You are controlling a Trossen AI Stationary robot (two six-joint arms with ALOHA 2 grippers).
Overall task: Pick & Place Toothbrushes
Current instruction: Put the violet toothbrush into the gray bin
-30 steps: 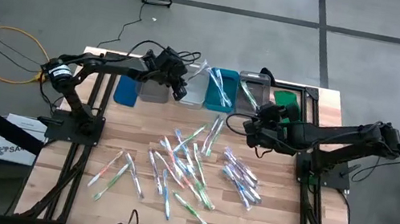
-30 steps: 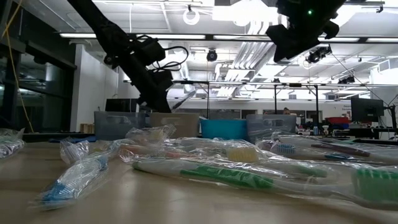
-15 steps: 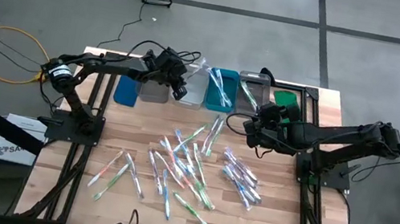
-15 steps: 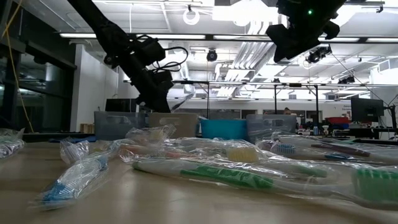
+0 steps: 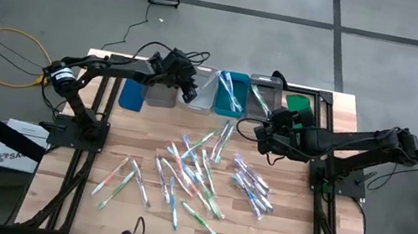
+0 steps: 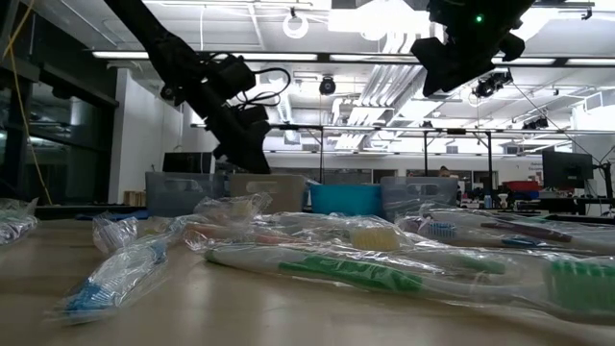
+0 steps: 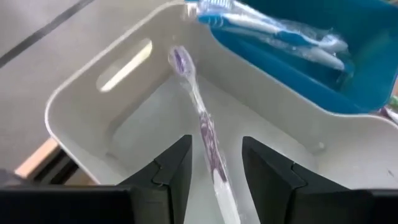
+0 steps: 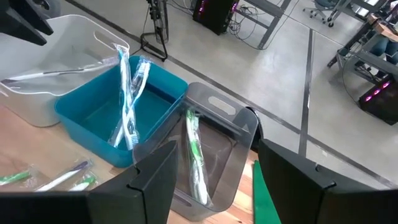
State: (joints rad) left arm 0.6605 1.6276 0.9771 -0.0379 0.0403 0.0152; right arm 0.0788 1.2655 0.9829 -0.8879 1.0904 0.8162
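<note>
The tabletop (image 5: 275, 230) was a pale wooden slab with a row of bins along its far edge and both arms reaching in over it. From the left the row ran: a flat blue sheet (image 5: 132, 96), a grey bin (image 5: 159, 97), a white bin (image 5: 200, 99), a teal bin (image 5: 231, 93) and a clear bin (image 5: 261, 96).

The left tool (image 7: 212, 167) hung over the white bin with its jaws parted. A purple brush (image 7: 202, 124) lay in the bin below them, let go; the jaws were not pressing on it. The right tool (image 8: 214, 165) hovered near the clear bin, jaws wide and empty.

Most toothbrushes (image 5: 196, 166) lay scattered in the middle of the tabletop, with a smaller cluster (image 5: 253, 186) toward the right arm and a few strays (image 5: 124, 178) on the left. The teal bin held blue brushes (image 8: 129, 93) and the clear bin a green one (image 8: 196, 155).

Each brush looked sealed in a thin clear wrapper, so it would likely be light, stiff along the handle and slick under the fingers (image 7: 171, 177). A pinch across the mid-handle, where the stick is thickest, seemed safer than the loose, crinkly film at either end, which could slip or fold. Overlapping brushes might drag a neighbour along.
</note>
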